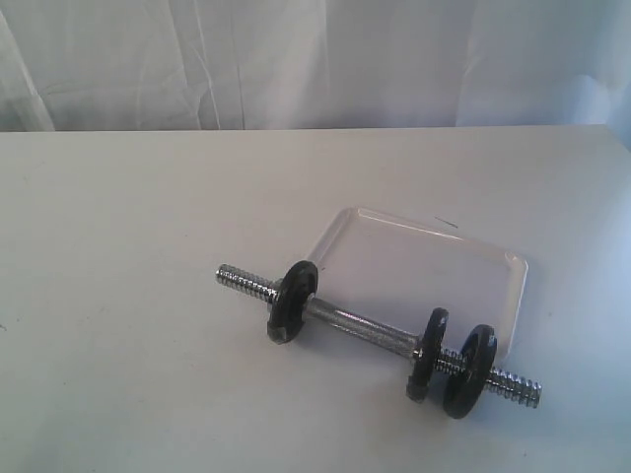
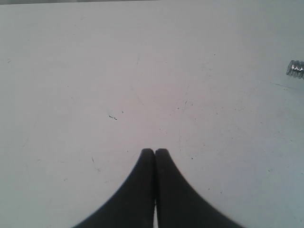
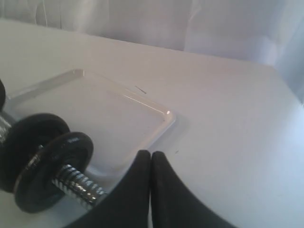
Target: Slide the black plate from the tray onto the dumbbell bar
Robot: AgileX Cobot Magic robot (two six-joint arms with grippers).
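Since the tray [image 1: 414,264] holds nothing, the black plate [image 1: 469,371] sits outermost on the bar [image 1: 355,325] beside it. Left fingers [image 2: 142,190] and right fingers [image 3: 137,190] are pressed together, empty. Sliding appears done; only withdrawal remains.

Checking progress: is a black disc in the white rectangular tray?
No, the white tray is bare; three black discs sit on the silver bar.

Dumbbell bar [image 2: 295,68] cut off at edge.
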